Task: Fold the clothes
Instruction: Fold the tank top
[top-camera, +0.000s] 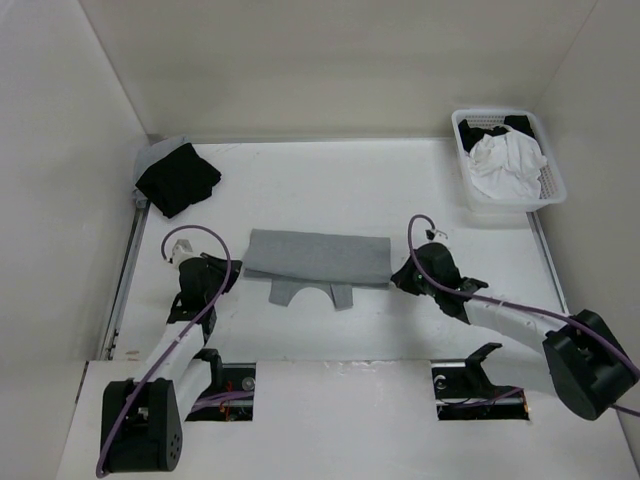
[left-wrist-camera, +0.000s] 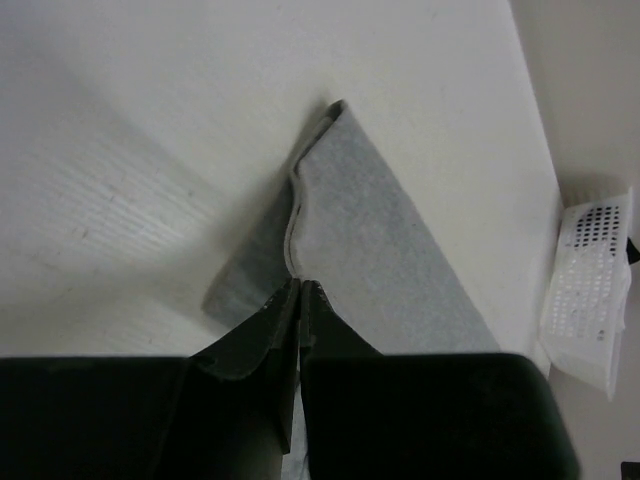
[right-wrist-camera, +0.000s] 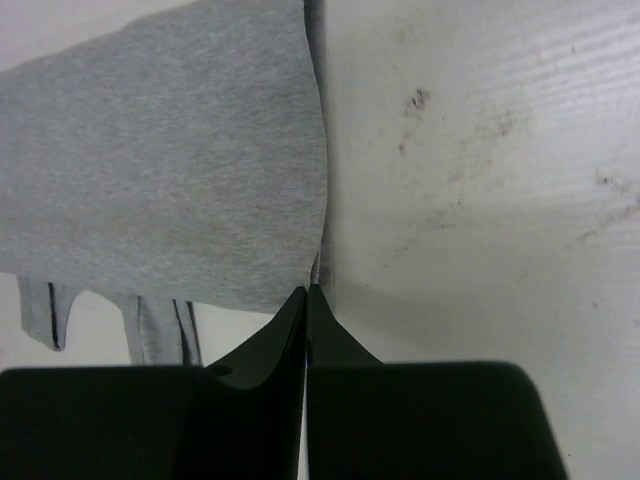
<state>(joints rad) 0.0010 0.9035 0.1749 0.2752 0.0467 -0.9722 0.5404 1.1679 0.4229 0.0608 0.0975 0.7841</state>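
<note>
Surface: white table (top-camera: 330, 335) is carrying everything.
Far left: black garment (top-camera: 178, 178) is lying bunched.
Left: left gripper (left-wrist-camera: 301, 287) is pinching the grey tank top (top-camera: 318, 256) by its left edge.
Middle: the top is lying mid-table, doubled once, straps (top-camera: 283, 293) poking out nearward.
Right: right gripper (right-wrist-camera: 307, 292) is clenching its near-right corner.
Far right: basket (top-camera: 478, 205) is holding a white garment (top-camera: 505, 165).
Progress: first fold is looking done; further folds are probably remaining.
</note>
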